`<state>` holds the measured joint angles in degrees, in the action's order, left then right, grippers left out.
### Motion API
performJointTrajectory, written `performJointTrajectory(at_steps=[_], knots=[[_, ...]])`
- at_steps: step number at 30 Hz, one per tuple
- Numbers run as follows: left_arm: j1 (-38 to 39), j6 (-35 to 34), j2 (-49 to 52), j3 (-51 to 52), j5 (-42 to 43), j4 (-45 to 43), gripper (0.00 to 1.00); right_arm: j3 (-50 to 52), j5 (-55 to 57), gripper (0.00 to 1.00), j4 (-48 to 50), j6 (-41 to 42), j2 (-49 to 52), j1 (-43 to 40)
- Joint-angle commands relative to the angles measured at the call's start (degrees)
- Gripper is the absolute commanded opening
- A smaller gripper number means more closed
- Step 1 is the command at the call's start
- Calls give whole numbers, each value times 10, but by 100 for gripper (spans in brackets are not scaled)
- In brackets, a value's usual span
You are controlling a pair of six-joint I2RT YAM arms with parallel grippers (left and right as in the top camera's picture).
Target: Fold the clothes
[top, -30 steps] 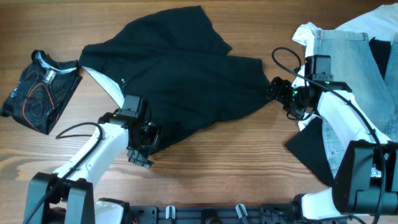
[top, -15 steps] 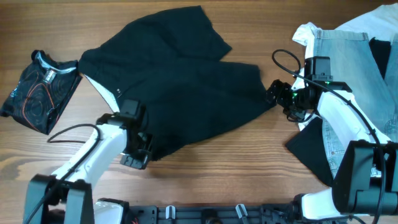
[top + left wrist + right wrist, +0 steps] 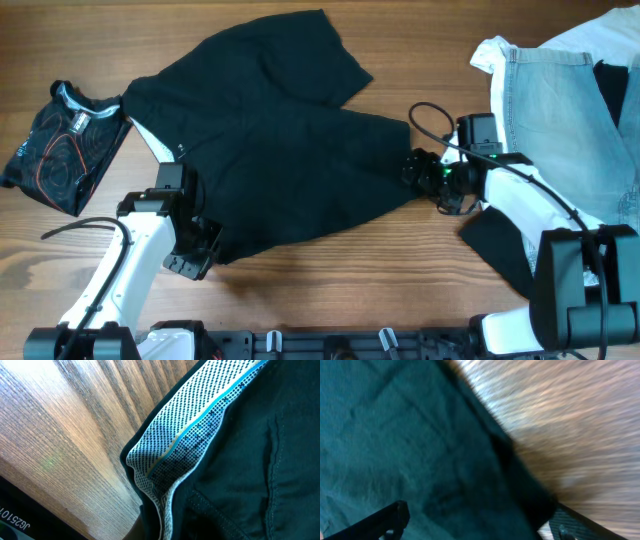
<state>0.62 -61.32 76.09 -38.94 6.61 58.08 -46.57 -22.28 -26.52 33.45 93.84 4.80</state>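
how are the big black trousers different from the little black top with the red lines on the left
The black trousers are far larger than the red-lined top. The trousers lie spread and rumpled in the middle; the top is a compact bundle at the left. The trousers are plain; the top carries thin red lines. The left claw and right claw are at the trousers' edges, neither at the top. Both are black garments.

Robot workbench: wood-grain table (image 3: 380, 260)
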Motion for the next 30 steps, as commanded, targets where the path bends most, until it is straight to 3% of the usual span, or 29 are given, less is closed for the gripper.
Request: performJointTrajectory(at_steps=[1,3,5,6,11,14,19,25,30], knots=[[-4,11,-7,4,-18,2,4,12,17,87,-3,49,5,22],[-4,12,-7,4,-18,2,4,12,39,61,-3,57,5,23],[-4,33,-7,4,-18,2,4,12,65,13,0,62,5,23],[-4,52,-7,3,-18,3,4,12,75,4,5,61,4,22],[-4,118,-20,-60,-46,28,4,-41,68,4,-27,0,-31,-23],[-4,193,-40,-141,-45,55,4,-89,68,4,-59,-42,-95,-53],[-4,247,-103,-283,-28,124,4,-136,83,4,-115,-68,-231,-102],[-4,278,-222,-346,-10,181,4,-158,155,4,-161,-120,-348,-135],[-4,270,-277,-355,-100,132,4,-211,163,4,-122,-198,-348,-139]])
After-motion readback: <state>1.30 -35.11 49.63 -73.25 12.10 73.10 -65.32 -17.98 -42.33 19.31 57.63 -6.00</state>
